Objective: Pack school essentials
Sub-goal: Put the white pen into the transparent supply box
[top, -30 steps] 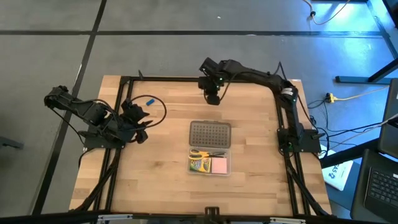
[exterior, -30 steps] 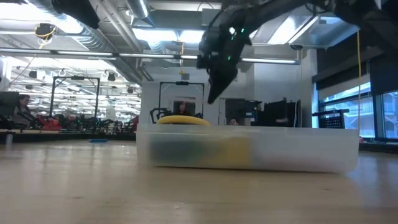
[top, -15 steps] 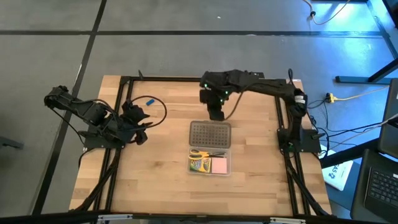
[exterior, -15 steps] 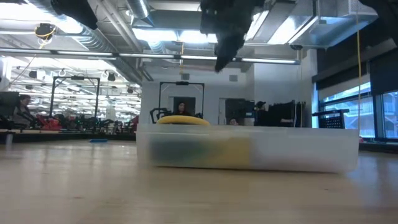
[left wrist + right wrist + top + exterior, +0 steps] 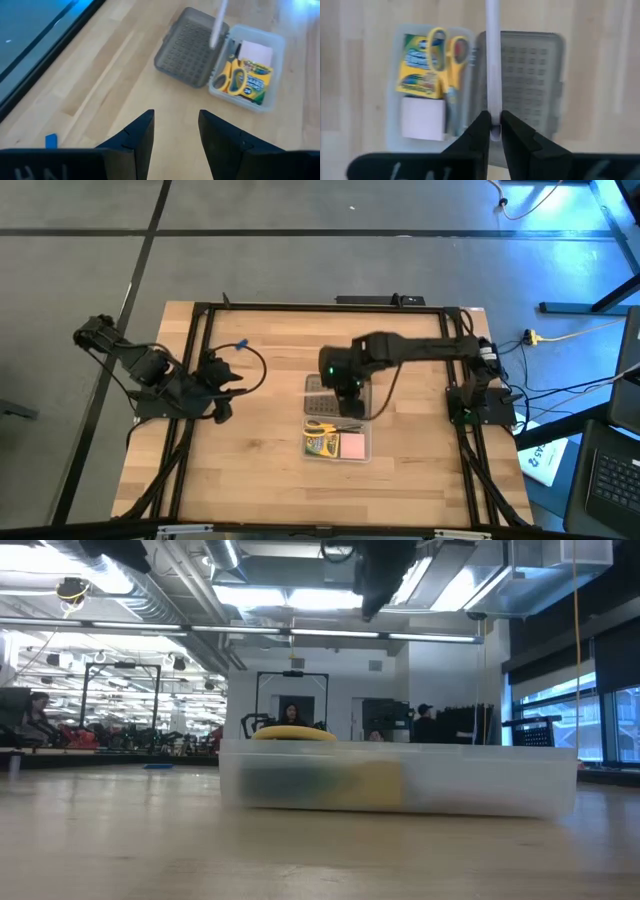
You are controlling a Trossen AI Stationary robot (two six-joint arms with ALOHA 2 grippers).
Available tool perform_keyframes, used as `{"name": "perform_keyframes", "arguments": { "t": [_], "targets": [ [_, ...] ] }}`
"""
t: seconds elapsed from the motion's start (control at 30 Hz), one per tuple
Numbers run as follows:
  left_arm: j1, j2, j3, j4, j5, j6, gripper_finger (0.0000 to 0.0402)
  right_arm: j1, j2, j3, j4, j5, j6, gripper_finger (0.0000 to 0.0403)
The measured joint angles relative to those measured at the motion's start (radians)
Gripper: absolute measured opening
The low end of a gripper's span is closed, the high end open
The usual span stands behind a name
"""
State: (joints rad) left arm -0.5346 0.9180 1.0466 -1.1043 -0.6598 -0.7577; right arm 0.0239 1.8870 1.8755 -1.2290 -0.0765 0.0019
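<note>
The right gripper pinches a pale stick at mid-frame in the high view, over the grey perforated lid. Just below, the clear case contains yellow-handled scissors, crayon box and pink sticky-note pad. At left, the left gripper hangs parted, empty.
</note>
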Motion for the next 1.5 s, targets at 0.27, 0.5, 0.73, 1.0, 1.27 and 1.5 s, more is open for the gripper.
{"name": "perform_keyframes", "arguments": {
  "t": [0.27, 0.5, 0.73, 1.0, 1.27, 1.5],
  "targets": [
    [-0.057, 0.0, 0.0, 0.017, 0.0, -0.002, 0.0148, 0.138, -0.011, -0.121, 0.117, 0.005, 0.183, 0.0044],
    [-0.094, 0.0, 0.0, 0.034, -0.001, -0.002, 0.0148, 0.214, -0.04, -0.372, 0.33, 0.009, 0.386, 0.0044],
    [-0.104, 0.001, 0.0, 0.053, -0.003, 0.0, 0.0148, 0.262, -0.046, -0.526, 0.499, 0.085, 0.496, 0.0044],
    [-0.104, 0.006, 0.0, 0.076, -0.004, 0.001, 0.0148, 0.263, -0.046, -0.603, 0.539, 0.122, 0.516, 0.0044],
    [-0.104, 0.006, 0.0, 0.076, -0.004, 0.001, 0.0148, 0.262, -0.046, -0.649, 0.552, 0.123, 0.516, 0.0044],
    [-0.104, 0.006, 0.0, 0.076, -0.004, 0.001, 0.0148, 0.261, -0.046, -0.653, 0.552, 0.123, 0.516, 0.0044]
  ]
}}
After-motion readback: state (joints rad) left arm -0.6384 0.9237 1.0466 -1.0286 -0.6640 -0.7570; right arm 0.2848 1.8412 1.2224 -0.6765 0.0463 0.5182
